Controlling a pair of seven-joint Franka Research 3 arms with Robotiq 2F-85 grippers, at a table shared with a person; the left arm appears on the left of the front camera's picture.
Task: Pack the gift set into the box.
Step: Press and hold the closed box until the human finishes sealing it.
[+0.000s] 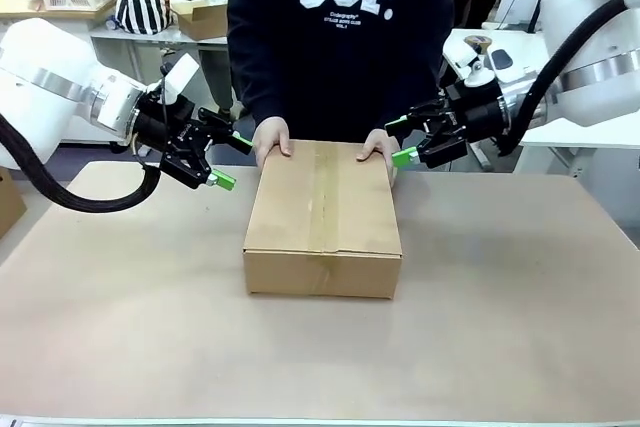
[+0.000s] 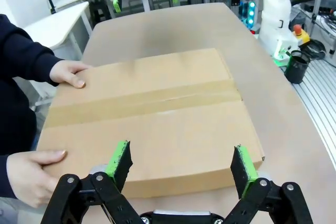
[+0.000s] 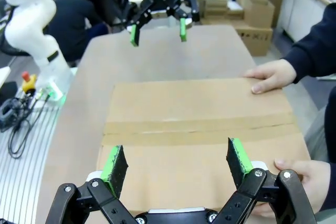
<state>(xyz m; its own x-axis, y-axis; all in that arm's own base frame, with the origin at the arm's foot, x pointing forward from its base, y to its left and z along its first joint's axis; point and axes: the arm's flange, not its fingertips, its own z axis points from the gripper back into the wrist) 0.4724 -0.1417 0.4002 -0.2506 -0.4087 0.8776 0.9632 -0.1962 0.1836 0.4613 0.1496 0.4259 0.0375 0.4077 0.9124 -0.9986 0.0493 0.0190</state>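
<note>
Gaping empty: L claw (image 1: 234, 162), R claw (image 1: 399, 142).

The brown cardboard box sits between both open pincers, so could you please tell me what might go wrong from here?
1. The person's hands rest on the far edge of the plain brown cardboard box, close to the open left pincer and right pincer; moving in could pinch them.
2. The box looks wider than either pincer's opening, so a grasp may slip.
</note>
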